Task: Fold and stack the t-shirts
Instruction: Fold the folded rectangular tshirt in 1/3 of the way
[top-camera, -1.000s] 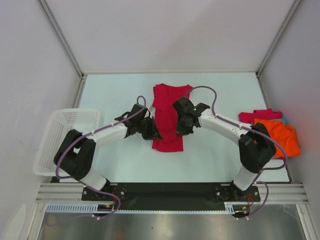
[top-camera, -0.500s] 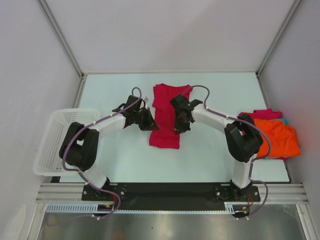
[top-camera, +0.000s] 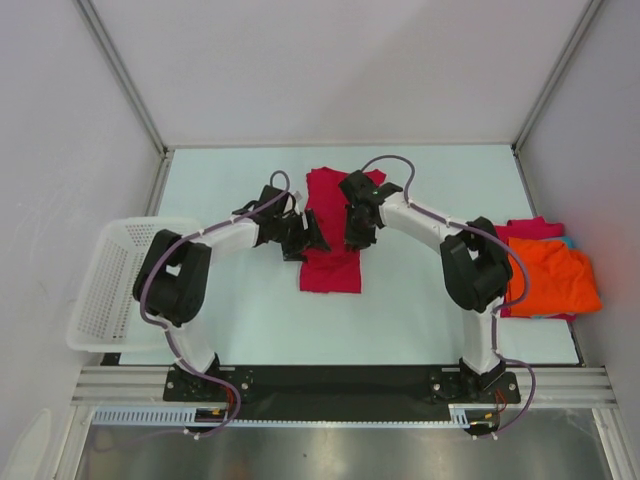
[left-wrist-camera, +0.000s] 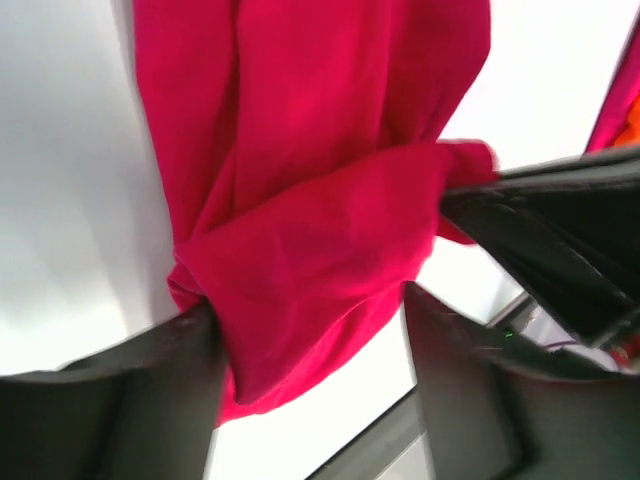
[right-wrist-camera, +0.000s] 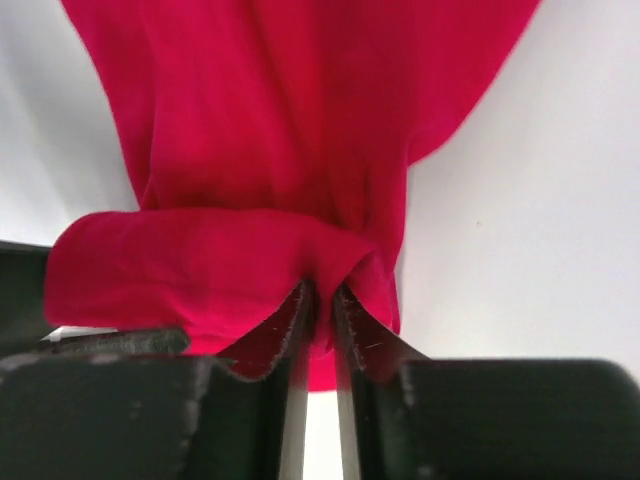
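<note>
Top view, left to right:

- The white lattice basket (top-camera: 100, 290) sits mid-left and overhangs the left edge of the worktop (top-camera: 420, 310).
- The left end effector (top-camera: 305, 238) is just left of centre, against the left edge of the crimson t-shirt (top-camera: 330, 270).
- In the left wrist view its fingers (left-wrist-camera: 120, 400) stand wide apart, so we call it released. A bunched fold of the crimson cloth lies between them. It touches the finger at lower left and is not clamped.
- The crimson t-shirt lies flat on the worktop at frame centre. It is a narrow strip running from upper centre down, with both end effectors at about its mid-length.
- The right end effector (top-camera: 352, 232) is just right of centre, on the right edge of the same shirt. It faces the left one with cloth between them.
- In the right wrist view its fingers (right-wrist-camera: 290, 335) are almost together, but opening, with a raised fold of crimson cloth loose between them. The fold bulges out on both sides of the tips, and the rest of the shirt spreads toward the top of that frame.
- The other shirts are stacked at the far right, mid-height, near the right edge of the worktop.
- The orange t-shirt (top-camera: 555, 275) is on top. The magenta-pink t-shirt (top-camera: 530, 228) shows along the stack's upper edge.
- A sliver of the teal t-shirt (top-camera: 568, 241) peeks out between those two.
- The right arm's elbow overlaps the left side of the stack in this view. We can't tell whether they touch.
</note>
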